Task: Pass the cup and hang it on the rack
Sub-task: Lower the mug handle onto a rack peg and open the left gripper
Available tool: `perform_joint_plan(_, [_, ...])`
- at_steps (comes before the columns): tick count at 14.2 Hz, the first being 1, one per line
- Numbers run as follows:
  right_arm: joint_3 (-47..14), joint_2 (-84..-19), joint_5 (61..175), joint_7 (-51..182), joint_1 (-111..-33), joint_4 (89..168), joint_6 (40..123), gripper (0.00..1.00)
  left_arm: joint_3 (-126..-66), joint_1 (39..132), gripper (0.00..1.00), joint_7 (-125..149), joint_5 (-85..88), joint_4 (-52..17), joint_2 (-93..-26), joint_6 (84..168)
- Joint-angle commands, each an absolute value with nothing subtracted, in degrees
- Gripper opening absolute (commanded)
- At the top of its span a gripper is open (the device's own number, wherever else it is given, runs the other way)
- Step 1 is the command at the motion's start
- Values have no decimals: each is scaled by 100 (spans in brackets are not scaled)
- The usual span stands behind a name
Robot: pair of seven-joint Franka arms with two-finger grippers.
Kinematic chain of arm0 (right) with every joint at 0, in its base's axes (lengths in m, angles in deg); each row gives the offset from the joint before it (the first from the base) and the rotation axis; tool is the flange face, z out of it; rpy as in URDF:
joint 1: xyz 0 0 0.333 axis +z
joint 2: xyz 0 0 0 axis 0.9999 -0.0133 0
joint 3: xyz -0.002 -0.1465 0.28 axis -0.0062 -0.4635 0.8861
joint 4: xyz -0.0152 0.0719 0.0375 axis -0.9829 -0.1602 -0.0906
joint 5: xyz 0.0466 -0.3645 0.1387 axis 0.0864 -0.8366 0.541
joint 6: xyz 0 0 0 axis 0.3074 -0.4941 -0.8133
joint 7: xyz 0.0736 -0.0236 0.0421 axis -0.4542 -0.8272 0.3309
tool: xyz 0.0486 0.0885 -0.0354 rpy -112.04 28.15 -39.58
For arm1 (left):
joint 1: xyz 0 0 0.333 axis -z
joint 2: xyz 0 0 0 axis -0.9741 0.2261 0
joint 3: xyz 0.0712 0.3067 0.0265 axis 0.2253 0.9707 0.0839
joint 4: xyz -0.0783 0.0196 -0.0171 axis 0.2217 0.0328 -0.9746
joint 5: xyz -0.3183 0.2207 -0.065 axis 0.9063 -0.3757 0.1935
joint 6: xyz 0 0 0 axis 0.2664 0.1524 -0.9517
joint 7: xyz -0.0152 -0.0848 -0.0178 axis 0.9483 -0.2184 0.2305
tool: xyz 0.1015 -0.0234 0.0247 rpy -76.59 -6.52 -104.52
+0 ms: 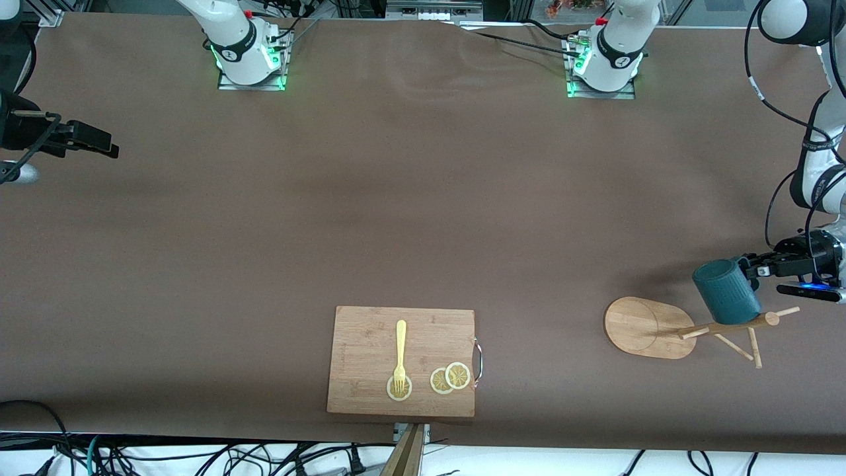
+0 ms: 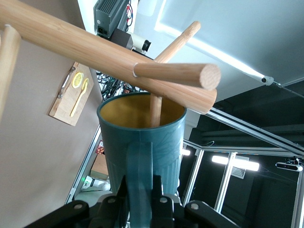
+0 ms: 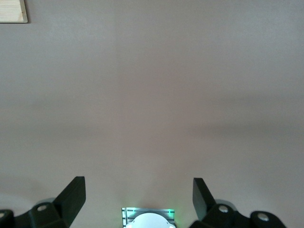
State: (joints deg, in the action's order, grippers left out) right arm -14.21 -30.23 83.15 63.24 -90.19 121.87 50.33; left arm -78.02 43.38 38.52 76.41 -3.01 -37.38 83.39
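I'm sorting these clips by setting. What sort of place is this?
Probably a robotics lab: two arms bolted to a brown-covered table, loose cables along its edge, and kitchen props, a rack and cutting board. The left hand holds the cup.

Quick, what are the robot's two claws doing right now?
Left gripper: shut on the dark teal mug, at the bamboo mug rack.
Right gripper: open, holding nothing.

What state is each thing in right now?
Cup: held by its handle, a rack peg inside its mouth.
Rack: upright on its base.
Left tool: shut on the cup's handle.
Right tool: open, empty, waiting.
Fork: lying on the board, tines on a lemon slice.
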Motion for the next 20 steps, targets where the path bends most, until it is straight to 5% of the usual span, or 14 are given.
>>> perform_joint_plan(1, [-1426,-3069,8335,6399,-9047,12038,4899,100,-7788,4327,0,3692,7747,126,-3431,8270])
perform_joint_plan(12, [-1426,-3069,8335,6391,-9055,12038,4899,100,-7770,4327,1,3727,7703,357,-3192,8331])
perform_joint_plan(13, [-1418,-3069,8335,6391,-9047,12038,4899,100,-7761,4327,96,3770,7694,426,-3192,8340])
perform_joint_plan(20, [-1426,-3069,8335,6391,-9047,12038,4899,100,-7402,4345,100,3955,7571,514,-3175,8314])
